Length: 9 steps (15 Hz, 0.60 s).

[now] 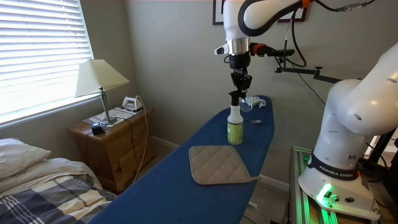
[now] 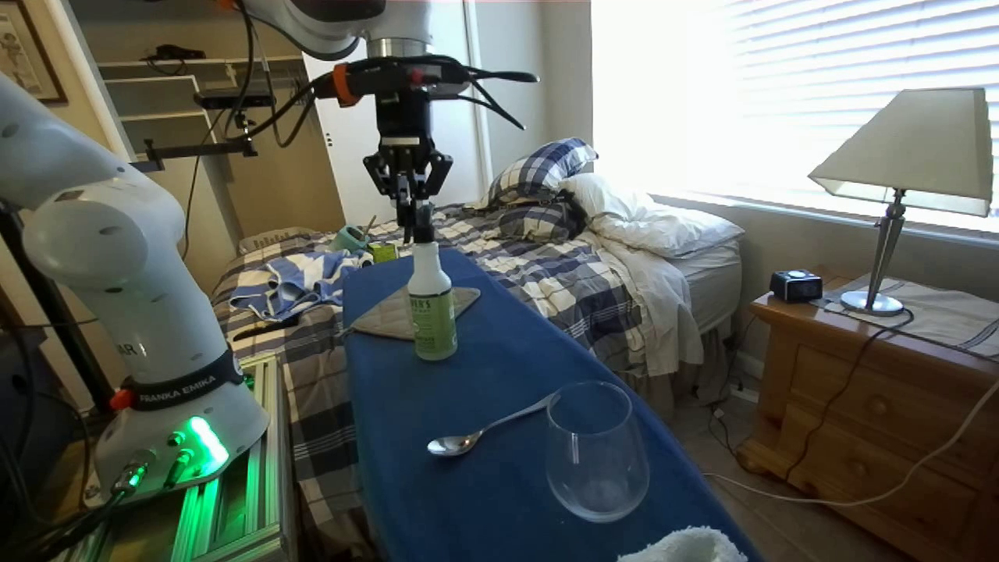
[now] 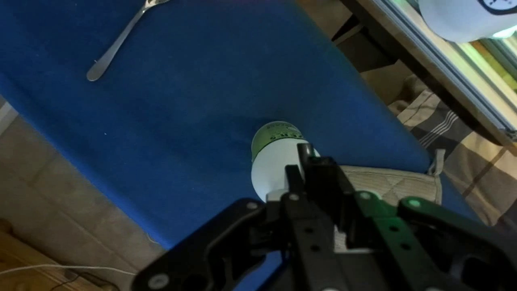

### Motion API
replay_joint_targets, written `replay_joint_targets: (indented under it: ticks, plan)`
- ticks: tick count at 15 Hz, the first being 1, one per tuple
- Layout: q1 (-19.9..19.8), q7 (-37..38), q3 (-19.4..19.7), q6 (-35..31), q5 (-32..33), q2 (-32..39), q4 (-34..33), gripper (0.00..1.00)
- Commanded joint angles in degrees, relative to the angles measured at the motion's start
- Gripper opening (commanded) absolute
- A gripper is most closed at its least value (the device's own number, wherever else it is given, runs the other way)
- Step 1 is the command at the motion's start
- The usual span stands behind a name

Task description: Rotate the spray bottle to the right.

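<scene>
The spray bottle (image 1: pixel 235 132) stands upright on the blue ironing board (image 1: pixel 174 186), beside the tan pad. It has a white upper body, a yellow-green lower part and a black trigger head. It also shows in an exterior view (image 2: pixel 434 324) and in the wrist view (image 3: pixel 271 167). My gripper (image 1: pixel 242 88) points straight down at the bottle's head, on the robot-base side. In an exterior view the gripper (image 2: pixel 406 209) has its fingers close together. In the wrist view the gripper (image 3: pixel 315 176) has the dark head part between its fingers; their contact is partly hidden.
A tan quilted pad (image 1: pixel 217 166) lies on the board near the bottle. A spoon (image 2: pixel 460 443), a clear glass (image 2: pixel 597 468) and a white cloth (image 2: pixel 687 546) are at the other end. The bed, and a nightstand (image 1: pixel 115 146) with lamp and iron, stand beyond the board.
</scene>
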<state>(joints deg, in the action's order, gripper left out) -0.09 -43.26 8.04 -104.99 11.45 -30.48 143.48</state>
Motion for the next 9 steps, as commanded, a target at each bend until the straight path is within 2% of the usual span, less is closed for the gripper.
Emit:
replay_joint_targets:
  ticks: [1,9]
  plan:
    - [0.98,-5.95,0.61,2.14,2.41,2.80,-2.77,0.05]
    - [1.61,-16.80,-0.24,1.11,3.82,4.51,-3.68,0.05]
